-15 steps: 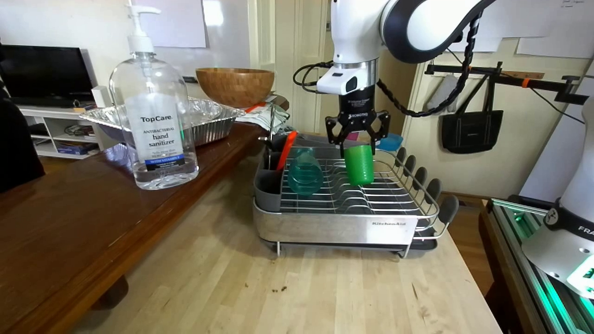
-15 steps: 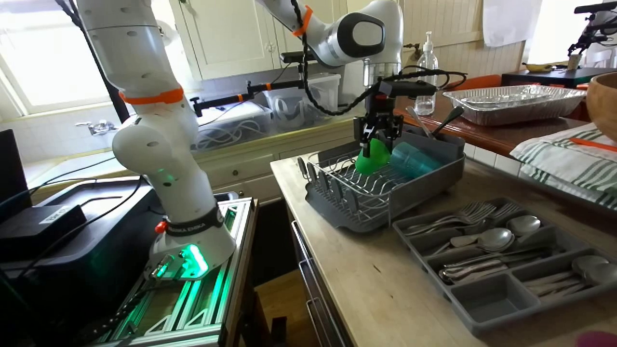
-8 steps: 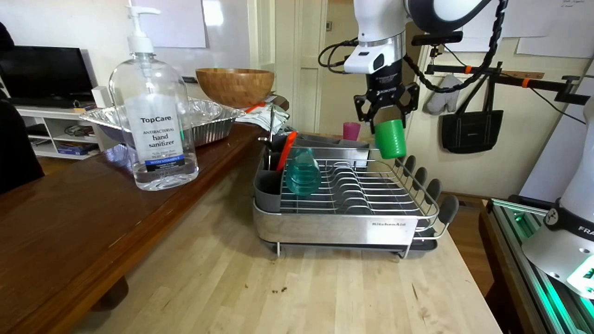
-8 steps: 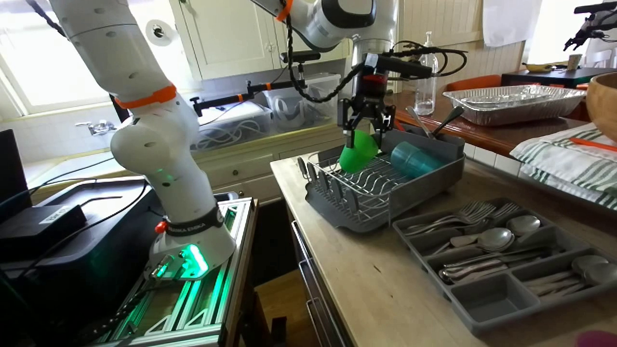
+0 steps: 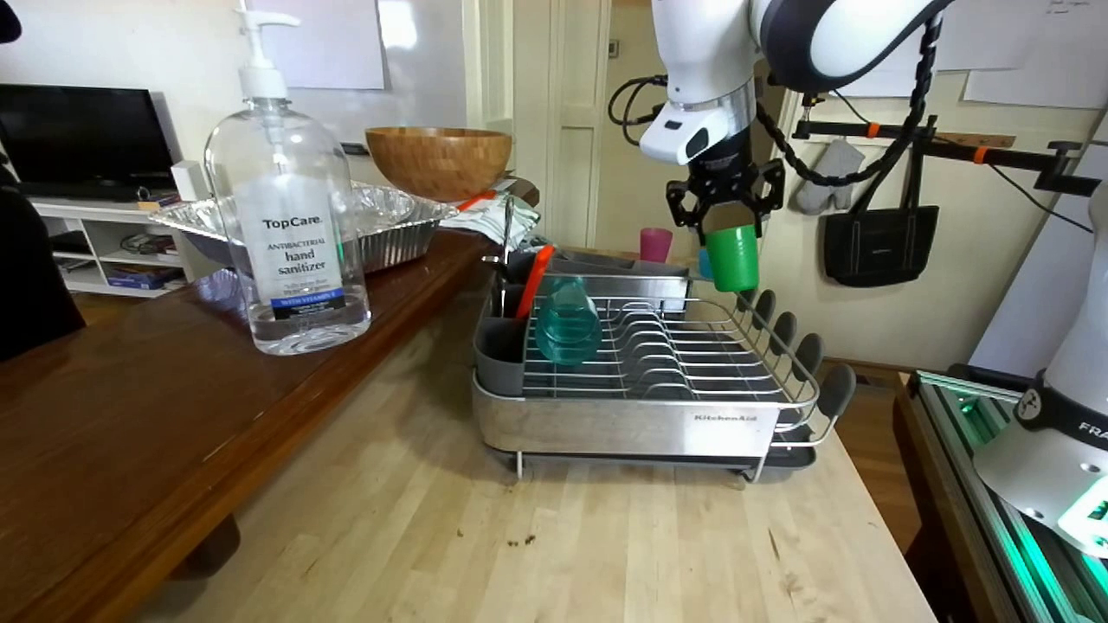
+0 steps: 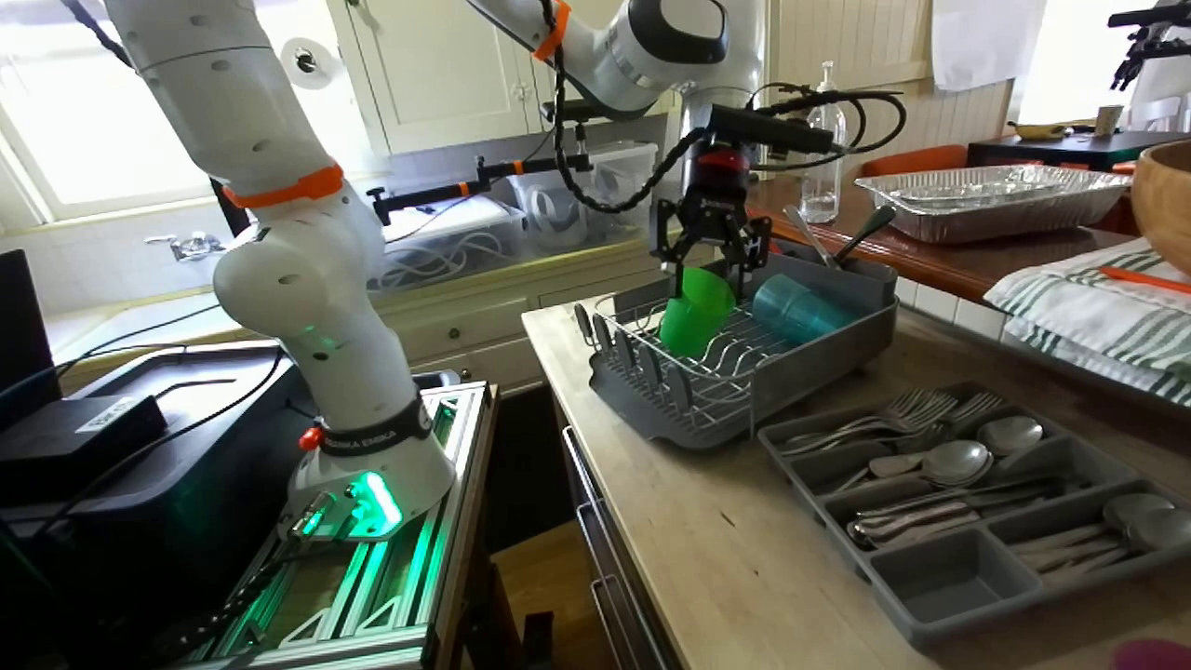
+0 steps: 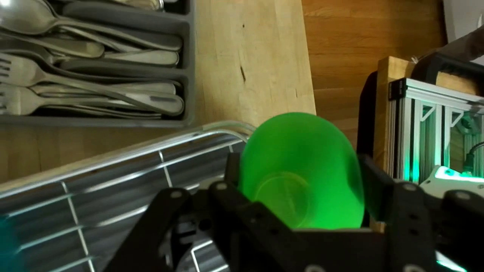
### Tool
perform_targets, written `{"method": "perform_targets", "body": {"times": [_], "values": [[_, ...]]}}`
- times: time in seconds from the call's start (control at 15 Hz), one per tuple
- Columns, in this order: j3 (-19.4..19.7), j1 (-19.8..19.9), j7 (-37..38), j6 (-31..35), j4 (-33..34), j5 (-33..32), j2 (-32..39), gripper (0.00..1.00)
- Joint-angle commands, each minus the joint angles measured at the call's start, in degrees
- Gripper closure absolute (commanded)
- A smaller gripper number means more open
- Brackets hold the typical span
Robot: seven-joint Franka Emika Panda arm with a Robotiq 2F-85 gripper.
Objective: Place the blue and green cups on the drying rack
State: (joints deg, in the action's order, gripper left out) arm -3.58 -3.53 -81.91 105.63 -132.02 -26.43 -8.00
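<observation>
A green cup (image 5: 732,260) is held in my gripper (image 5: 730,234), slightly tilted, above the end of the drying rack (image 5: 623,424) that has the grey prongs. The cup also shows in an exterior view (image 6: 696,314) and in the wrist view (image 7: 302,170), with the black fingers (image 7: 232,170) against both sides of it. A teal-blue translucent cup (image 5: 568,333) lies tilted on the rack wires beside the grey utensil holder. It also shows in an exterior view (image 6: 802,312); only its blurred edge (image 7: 9,245) shows in the wrist view.
A grey cutlery tray (image 6: 940,582) sits on the counter beside the rack. A red-orange utensil (image 5: 535,281) stands in the holder. A pink cup (image 5: 655,245) and a partly hidden blue thing (image 5: 705,262) are behind. A sanitizer bottle (image 5: 290,225) stands on the higher wooden ledge.
My gripper has carried the green cup away from the teal-blue cup toward the prong end of the rack. Over the last half second it keeps moving, and the cup has become more tilted.
</observation>
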Motion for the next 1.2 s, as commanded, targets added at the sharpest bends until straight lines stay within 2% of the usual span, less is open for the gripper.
{"method": "perform_targets", "body": {"times": [0.0,0.27,0.33,0.53,0.6,0.73,1.13], "values": [[1.47,1.25,3.96,2.86,0.71,-4.91,2.84,0.51],[2.49,2.05,6.68,4.09,1.66,-7.41,4.09,0.51],[0.94,0.56,9.19,3.8,3.46,-6.41,6.54,0.51],[0.02,-0.25,8.5,4.01,4.46,-5.68,8.36,0.51],[-3.22,-3.17,12.27,-0.33,8.2,-3.98,12.06,0.51],[-5.47,-5.14,14.71,-1.97,11.39,-3.84,15.63,0.51],[-8.76,-9.35,22.82,-9.85,20.09,-4.23,22.53,0.51]]}}
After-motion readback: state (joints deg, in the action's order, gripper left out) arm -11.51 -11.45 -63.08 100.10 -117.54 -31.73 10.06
